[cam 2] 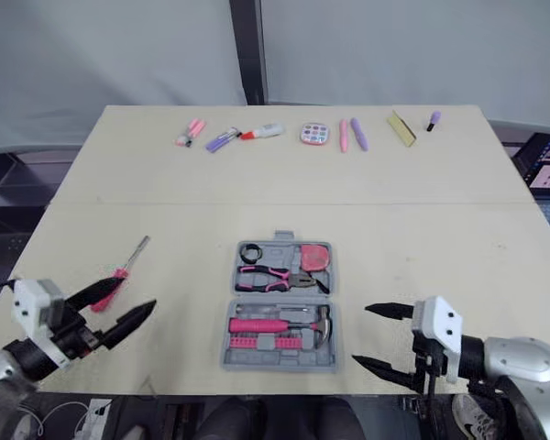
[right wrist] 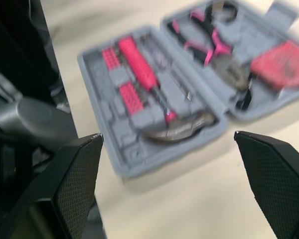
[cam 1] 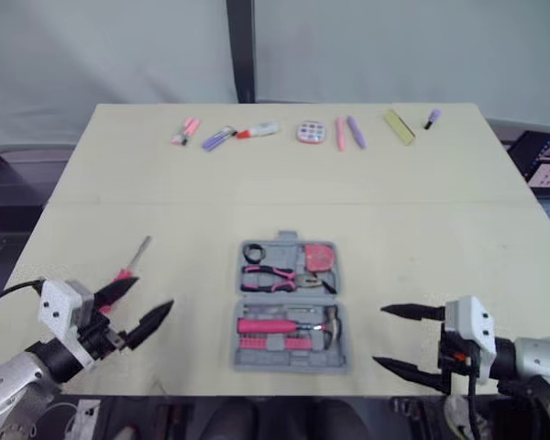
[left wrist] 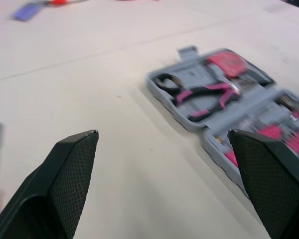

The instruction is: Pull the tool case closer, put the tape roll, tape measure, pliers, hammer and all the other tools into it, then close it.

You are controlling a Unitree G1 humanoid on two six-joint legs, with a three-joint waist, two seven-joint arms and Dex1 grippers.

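Tool case lies open, flat on table. Far half holds tape roll, tape measure, pliers. Near half holds hammer. Screwdriver with pink handle lies left of case, well apart. Left gripper left of case, jaws spread, empty, near screwdriver handle. Right gripper right of case, jaws spread, empty. Row of small items far beyond case.
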